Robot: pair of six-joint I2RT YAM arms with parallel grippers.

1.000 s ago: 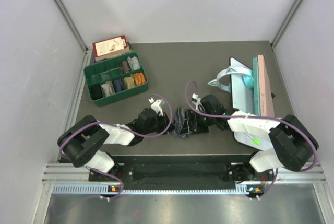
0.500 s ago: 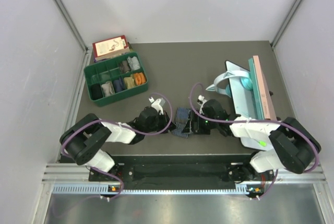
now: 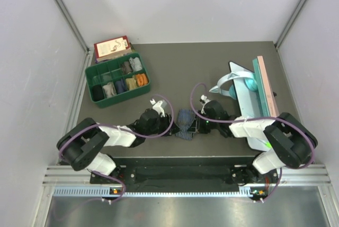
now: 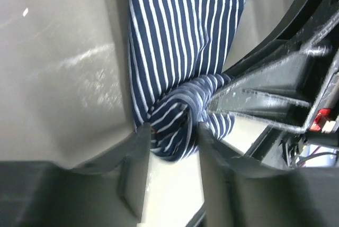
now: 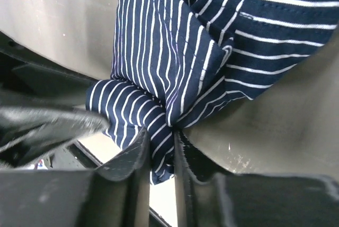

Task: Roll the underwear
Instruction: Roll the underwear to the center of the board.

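The underwear [image 3: 185,123] is a dark blue piece with thin white stripes, bunched on the dark table between my two grippers. My left gripper [image 3: 170,127] is at its left end. In the left wrist view a rounded fold of the underwear [image 4: 175,42] sits between the parted fingertips of that gripper [image 4: 172,132], which stands open. My right gripper [image 3: 197,126] is at the cloth's right end. In the right wrist view the right gripper [image 5: 160,137] pinches a gathered fold of the underwear [image 5: 175,42] between nearly closed jaws.
A green compartment tray [image 3: 89,79] holding several small rolled cloths sits at the back left, with a red-and-white box [image 3: 111,47] behind it. A light-blue stand [image 3: 244,87] and a pink-edged board [image 3: 267,84] occupy the right side.
The right gripper has closed from wide open onto a fold of the striped cloth. The left gripper, shut before, has parted its jaws.
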